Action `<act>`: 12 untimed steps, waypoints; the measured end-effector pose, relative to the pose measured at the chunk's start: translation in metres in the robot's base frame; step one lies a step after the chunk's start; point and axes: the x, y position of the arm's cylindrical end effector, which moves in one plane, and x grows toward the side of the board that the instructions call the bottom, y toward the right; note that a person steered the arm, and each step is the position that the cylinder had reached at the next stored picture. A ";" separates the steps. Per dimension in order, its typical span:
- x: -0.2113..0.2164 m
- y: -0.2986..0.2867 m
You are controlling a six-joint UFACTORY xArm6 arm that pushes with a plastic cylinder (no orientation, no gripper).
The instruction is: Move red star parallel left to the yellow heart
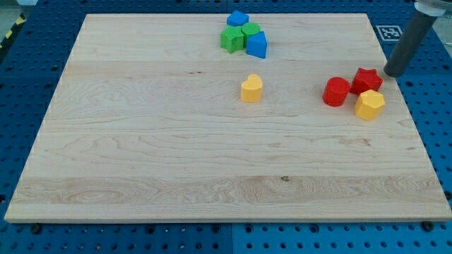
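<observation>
Camera view: we see one wooden board (141, 141) on a blue perforated bench (28, 240).
My tip: (393, 73) at the board's far right edge, just right of the red star, very close to it; we cannot tell if they touch.
Pincer: we carry none; the arm ends in a plain dark rod, holding nothing.
Red star: (367, 80) at far right, touching the red cylinder on its left and the yellow hexagon on its near side.
Red cylinder: (337, 92) upright.
Yellow hexagon: (369, 104) nearest of that trio.
Yellow heart: (251, 89) alone mid-board, well left of the red star.
Far cluster: blue block (238, 18), green block (230, 39), second green block (251, 29), second blue block (257, 44), packed together.
</observation>
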 end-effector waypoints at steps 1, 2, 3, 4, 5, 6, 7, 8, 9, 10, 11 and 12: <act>0.025 0.000; 0.029 -0.018; 0.029 -0.048; 0.029 -0.075; 0.029 -0.088; 0.016 -0.088; 0.010 -0.093; 0.010 -0.103; 0.022 -0.084; 0.053 -0.073; 0.066 -0.074; 0.055 -0.080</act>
